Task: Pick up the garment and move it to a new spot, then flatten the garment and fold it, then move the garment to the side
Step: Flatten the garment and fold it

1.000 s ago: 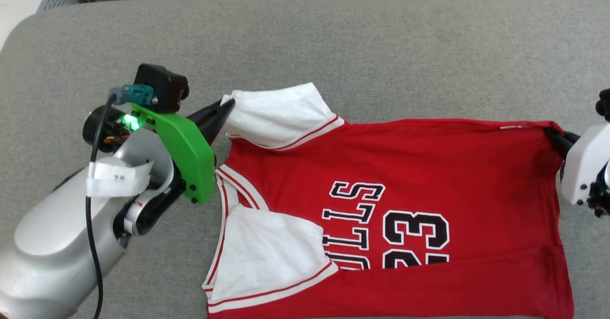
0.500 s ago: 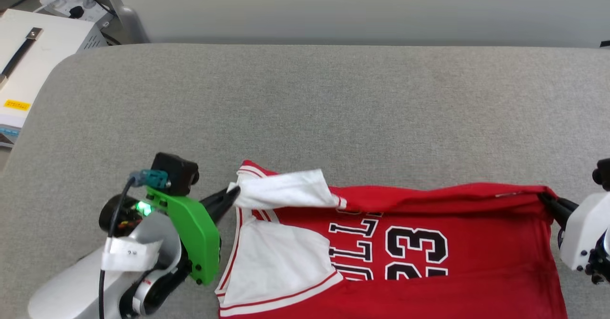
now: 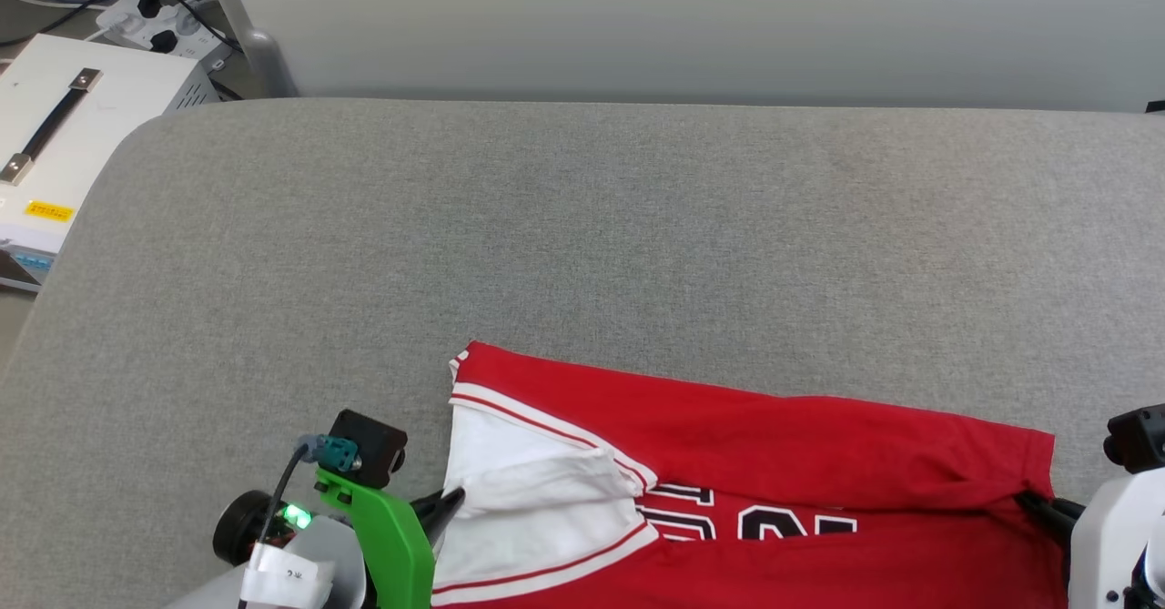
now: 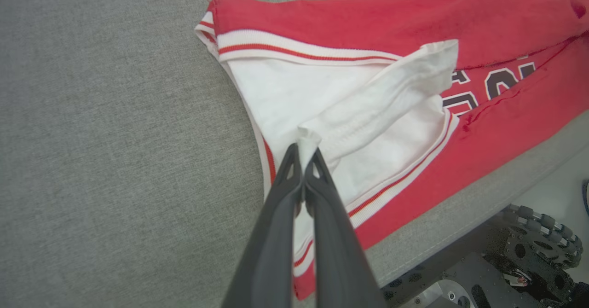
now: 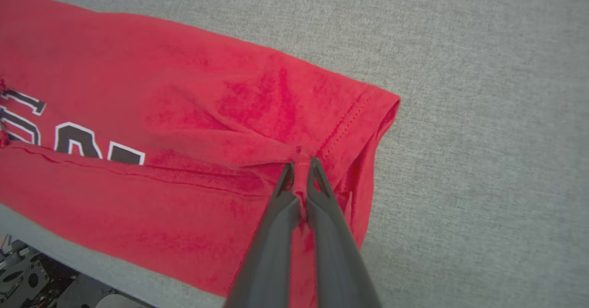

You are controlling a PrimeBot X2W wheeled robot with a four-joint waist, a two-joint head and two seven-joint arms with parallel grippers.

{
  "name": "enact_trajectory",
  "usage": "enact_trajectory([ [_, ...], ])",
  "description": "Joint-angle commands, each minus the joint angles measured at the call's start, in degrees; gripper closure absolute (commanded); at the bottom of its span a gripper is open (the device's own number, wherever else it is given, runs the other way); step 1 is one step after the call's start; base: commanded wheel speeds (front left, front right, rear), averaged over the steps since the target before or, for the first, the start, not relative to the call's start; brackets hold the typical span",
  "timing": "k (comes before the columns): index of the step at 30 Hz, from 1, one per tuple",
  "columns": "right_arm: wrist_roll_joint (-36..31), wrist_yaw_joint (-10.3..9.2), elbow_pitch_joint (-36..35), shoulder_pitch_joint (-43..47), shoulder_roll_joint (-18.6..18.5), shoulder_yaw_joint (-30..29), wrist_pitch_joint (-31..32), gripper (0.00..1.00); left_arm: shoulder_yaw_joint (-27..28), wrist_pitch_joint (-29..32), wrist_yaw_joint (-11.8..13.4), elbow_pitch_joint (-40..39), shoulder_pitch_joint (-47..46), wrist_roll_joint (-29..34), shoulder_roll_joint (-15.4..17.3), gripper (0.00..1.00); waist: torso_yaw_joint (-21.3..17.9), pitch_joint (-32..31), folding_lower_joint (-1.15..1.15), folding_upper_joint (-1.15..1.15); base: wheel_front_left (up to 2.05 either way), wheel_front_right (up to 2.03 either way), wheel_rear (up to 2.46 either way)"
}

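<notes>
The garment (image 3: 774,445), a red jersey with white sleeves and black numbers, lies along the near edge of the grey table (image 3: 582,227). Its far half is folded over toward me. My left gripper (image 3: 450,500) is shut on the tip of a white sleeve (image 4: 368,114), seen pinched in the left wrist view by the gripper (image 4: 303,151). My right gripper (image 3: 1028,500) is shut on the red hem corner; the right wrist view shows that gripper (image 5: 301,163) pinching the folded red fabric (image 5: 230,128). Part of the print (image 3: 728,522) shows under the fold.
A white box with a handle (image 3: 64,136) and a power strip (image 3: 164,26) sit off the table's far left. A pale wall (image 3: 637,17) runs behind the table. The robot's wheeled base (image 4: 529,257) shows below the table's near edge.
Both grippers have pulled the jersey's far edge toward me, folding the far half over the chest print. The head camera has tilted up, showing more of the table's far side.
</notes>
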Motion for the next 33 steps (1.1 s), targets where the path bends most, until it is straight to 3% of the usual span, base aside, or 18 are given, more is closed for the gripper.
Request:
enact_trajectory([
  [1,-0.4,-0.03,-0.1,0.7,-0.5,0.4,0.2,1.0,-0.4,-0.3,-0.4,0.8,1.1,0.3,-0.5,1.0,-0.1,0.0,0.0,0.0,0.0,0.0,0.0],
  [12,-2.2,-0.03,2.4,0.5,-2.4,4.4,-1.4,1.0,-3.7,-0.3,-2.5,6.4,1.4,2.3,-3.9,1.0,-0.1,-0.5,0.0,0.0,0.0,0.0,0.0],
  [13,-2.4,-0.03,2.7,0.5,-2.4,4.7,-1.4,1.0,-4.0,-0.3,-2.6,6.9,1.2,2.7,-4.2,0.84,-0.1,-0.6,0.0,0.0,0.0,0.0,0.0],
  [14,-2.9,-0.03,3.4,0.3,-2.3,5.1,-1.8,0.0,-4.5,-0.5,-2.7,8.1,1.1,3.4,-4.7,0.0,-0.1,-0.9,0.0,0.0,0.0,0.0,0.0],
  [23,-1.5,-0.03,3.3,0.7,-1.4,3.6,-1.1,0.0,-1.8,-6.1,-1.3,9.9,1.3,3.4,-5.6,0.0,-0.4,-3.1,0.0,0.0,0.0,0.0,0.0],
  [27,-0.9,-0.03,1.2,1.4,-0.6,0.4,1.1,0.0,1.2,-11.3,0.9,8.9,1.5,3.7,-5.3,0.0,-0.5,-3.7,0.0,0.0,0.0,0.0,0.0],
  [33,-2.1,-0.03,-1.1,2.3,3.6,-7.0,5.3,0.0,5.6,-20.9,5.1,6.8,1.5,6.3,-5.7,0.0,-0.3,-3.0,0.0,0.0,0.0,0.0,0.0],
])
